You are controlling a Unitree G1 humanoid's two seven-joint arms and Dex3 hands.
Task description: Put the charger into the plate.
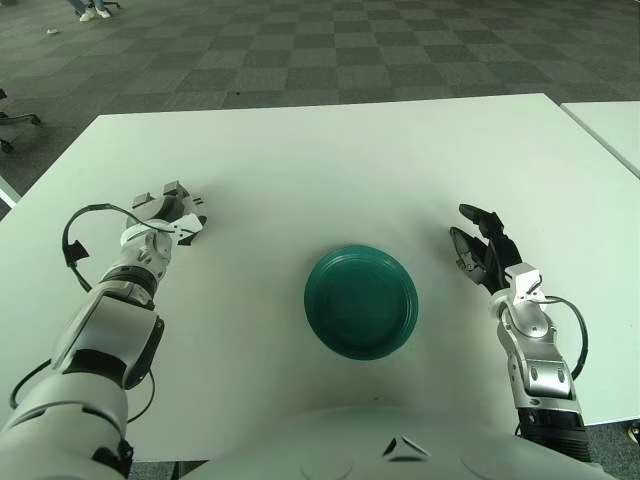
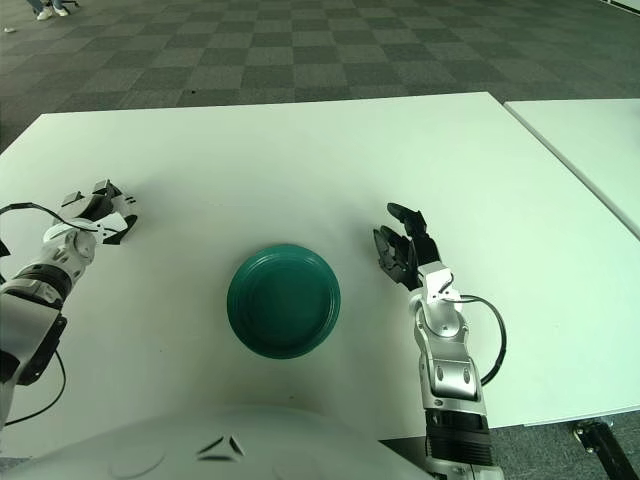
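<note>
A dark green round plate [image 1: 361, 300] lies on the white table [image 1: 330, 160], near its front edge. My left hand [image 1: 172, 212] is well to the left of the plate and a little farther back, its fingers curled around a small white charger [image 1: 188, 228]. The charger is mostly hidden by the fingers and blends with the table. I cannot tell if it is lifted off the surface. My right hand [image 1: 480, 245] shows just right of the plate, with its fingers spread and holding nothing.
A second white table [image 1: 615, 125] stands at the far right, across a narrow gap. Checkered carpet [image 1: 300, 50] lies beyond the table's far edge. A black cable loops by my left wrist [image 1: 75, 235].
</note>
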